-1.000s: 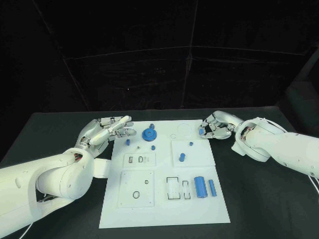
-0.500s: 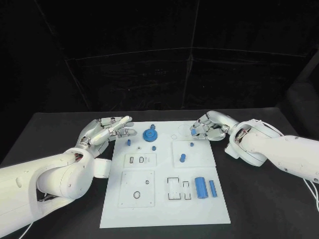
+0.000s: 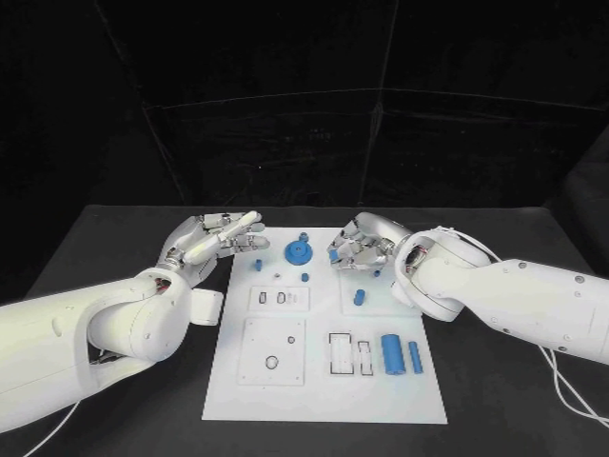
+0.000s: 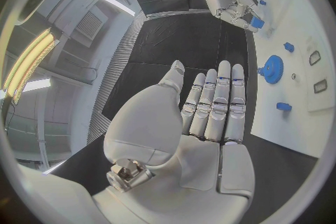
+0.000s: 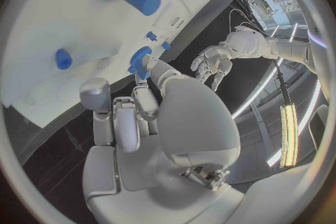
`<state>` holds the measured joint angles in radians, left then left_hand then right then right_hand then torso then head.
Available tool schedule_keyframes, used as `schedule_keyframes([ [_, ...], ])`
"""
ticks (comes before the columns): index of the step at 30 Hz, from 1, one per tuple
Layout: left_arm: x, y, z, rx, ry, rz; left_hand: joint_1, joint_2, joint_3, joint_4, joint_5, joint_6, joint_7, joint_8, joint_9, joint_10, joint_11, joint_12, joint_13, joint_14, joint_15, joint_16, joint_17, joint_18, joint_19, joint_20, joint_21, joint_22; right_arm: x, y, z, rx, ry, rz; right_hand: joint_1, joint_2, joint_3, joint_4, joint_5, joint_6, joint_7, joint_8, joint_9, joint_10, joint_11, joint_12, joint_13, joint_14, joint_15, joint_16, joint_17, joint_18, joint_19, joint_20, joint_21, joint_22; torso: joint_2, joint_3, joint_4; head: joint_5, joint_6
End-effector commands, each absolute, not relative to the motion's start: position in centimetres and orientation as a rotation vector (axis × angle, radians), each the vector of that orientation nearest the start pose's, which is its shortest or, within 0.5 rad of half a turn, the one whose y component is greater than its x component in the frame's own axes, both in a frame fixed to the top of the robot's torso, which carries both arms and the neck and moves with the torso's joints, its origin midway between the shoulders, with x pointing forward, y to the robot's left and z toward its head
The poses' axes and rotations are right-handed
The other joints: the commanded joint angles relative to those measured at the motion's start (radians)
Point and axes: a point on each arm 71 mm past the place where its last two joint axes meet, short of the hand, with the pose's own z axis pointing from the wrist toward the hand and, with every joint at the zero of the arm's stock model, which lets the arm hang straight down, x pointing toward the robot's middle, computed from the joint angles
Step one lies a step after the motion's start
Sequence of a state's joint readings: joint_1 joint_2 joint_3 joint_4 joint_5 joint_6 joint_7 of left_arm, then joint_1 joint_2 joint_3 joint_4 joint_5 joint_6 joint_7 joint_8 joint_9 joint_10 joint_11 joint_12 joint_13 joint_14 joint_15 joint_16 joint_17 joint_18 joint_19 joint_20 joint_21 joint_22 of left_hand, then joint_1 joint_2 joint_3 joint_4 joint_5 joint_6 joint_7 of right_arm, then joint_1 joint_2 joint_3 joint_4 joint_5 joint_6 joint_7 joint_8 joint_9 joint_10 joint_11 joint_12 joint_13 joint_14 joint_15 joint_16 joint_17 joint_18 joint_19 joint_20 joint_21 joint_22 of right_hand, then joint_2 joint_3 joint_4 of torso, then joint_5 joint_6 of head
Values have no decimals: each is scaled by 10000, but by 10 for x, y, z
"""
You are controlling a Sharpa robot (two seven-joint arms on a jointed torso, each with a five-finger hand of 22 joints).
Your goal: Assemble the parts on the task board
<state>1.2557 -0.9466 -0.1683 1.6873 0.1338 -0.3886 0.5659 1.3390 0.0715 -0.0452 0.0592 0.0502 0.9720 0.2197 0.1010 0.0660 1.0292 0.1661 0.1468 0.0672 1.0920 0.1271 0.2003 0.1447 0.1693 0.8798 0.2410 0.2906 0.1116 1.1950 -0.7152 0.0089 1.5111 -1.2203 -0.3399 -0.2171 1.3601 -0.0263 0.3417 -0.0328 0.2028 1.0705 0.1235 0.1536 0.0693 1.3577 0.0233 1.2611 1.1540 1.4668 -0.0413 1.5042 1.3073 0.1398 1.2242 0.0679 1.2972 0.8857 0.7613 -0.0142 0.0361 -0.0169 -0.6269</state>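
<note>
Black cloth covers the tabletop, and the white rectangular task board (image 3: 325,381) lies at its middle, small blue plastic parts scattered across it. Over the board's far edge the right hand (image 3: 360,249) hangs with fingers curled, seemingly pinching a small blue piece (image 4: 256,22) ready for seating. Beside the board's left edge, the left hand (image 3: 211,240) waits released, fingers straight, clear of the work.

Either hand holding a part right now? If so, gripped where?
Left hand holds nothing, fingers straight. Right hand is curled over the task board; a small blue part shows at its fingertips, but the grip point cannot be told.
</note>
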Motion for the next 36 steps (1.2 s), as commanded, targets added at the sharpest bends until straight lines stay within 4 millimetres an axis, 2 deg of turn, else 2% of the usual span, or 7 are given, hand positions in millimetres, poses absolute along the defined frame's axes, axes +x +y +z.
schedule_keyframes([
  [1, 454, 224, -179, -11706, 13011, -15795, 49, 58, -5, -68, 22, 16, 61, -38, -4, 19, 51, -50, -7, 58, -14, -51, 10, 145, 54, -8, -44, -15, 494, -137, -174, 1083, 17461, 7277, -83, -5, 254, 193, -47, 243, -172, 159, 235, -81, -13, -52, -10, 740, -53, 7, 1108, -138, -20, -38, 20, -14, -12, -5, -5, 121, -50],
  [5, 456, 227, -179, -11784, 12915, -15691, 49, 63, -3, -72, 22, 19, 57, -40, -4, 21, 51, -52, -7, 60, -13, -55, 10, 145, 54, -7, -46, -17, 492, -113, -176, 624, 17828, 7443, -117, 6, 313, 188, -31, 230, -167, 153, 234, -121, -11, -119, -86, 734, -54, -9, 1076, -134, -30, -39, 10, -35, -1, -7, -16, 192, -94],
  [9, 458, 228, -179, -11807, 12861, -15647, 49, 63, -3, -72, 22, 19, 57, -40, -4, 21, 51, -52, -7, 60, -13, -55, 10, 145, 54, -7, -46, -17, 488, -91, -177, 147, 18138, 7610, -157, 2, 365, 180, -12, 210, -160, 143, 233, -161, -6, -181, -153, 728, -52, -22, 1051, -131, -42, -39, -1, -57, 10, -5, 20, 229, -130],
  [14, 458, 228, -179, -11816, 12869, -15668, 68, 69, 8, -95, 22, 24, 51, -45, -3, 26, 47, -60, -7, 63, -13, -66, 12, 144, 56, -7, -51, -22, 482, -74, -177, -429, 18266, 7654, -186, -11, 380, 179, -7, 206, -157, 142, 234, -168, -3, -194, -162, 726, -50, -25, 1046, -131, -42, -38, -3, -57, 7, -1, 10, 303, -182],
  [22, 459, 228, -179, -11818, 12883, -15690, 85, 71, 16, -116, 23, 25, 50, -51, -3, 27, 46, -68, -8, 65, -13, -76, 14, 144, 57, -7, -55, -27, 473, -61, -181, -1090, 18413, 7629, -244, -45, 395, 178, -7, 205, -155, 143, 237, -152, 0, -179, -135, 729, -46, -20, 1060, -132, -42, -36, -5, -56, 1, 7, -14, 392, -262],
  [36, 459, 228, -179, -11817, 12885, -15696, 83, 72, 16, -119, 22, 26, 52, -53, -3, 28, 47, -71, -8, 66, -13, -80, 15, 144, 58, -7, -57, -28, 467, -54, -190, -1762, 18574, 7293, -359, -110, 412, 183, -10, 182, -148, 130, 236, -145, 6, -188, -135, 729, -41, -21, 1064, -134, -40, -32, -10, -56, 6, 1, 4, 397, -340],
])
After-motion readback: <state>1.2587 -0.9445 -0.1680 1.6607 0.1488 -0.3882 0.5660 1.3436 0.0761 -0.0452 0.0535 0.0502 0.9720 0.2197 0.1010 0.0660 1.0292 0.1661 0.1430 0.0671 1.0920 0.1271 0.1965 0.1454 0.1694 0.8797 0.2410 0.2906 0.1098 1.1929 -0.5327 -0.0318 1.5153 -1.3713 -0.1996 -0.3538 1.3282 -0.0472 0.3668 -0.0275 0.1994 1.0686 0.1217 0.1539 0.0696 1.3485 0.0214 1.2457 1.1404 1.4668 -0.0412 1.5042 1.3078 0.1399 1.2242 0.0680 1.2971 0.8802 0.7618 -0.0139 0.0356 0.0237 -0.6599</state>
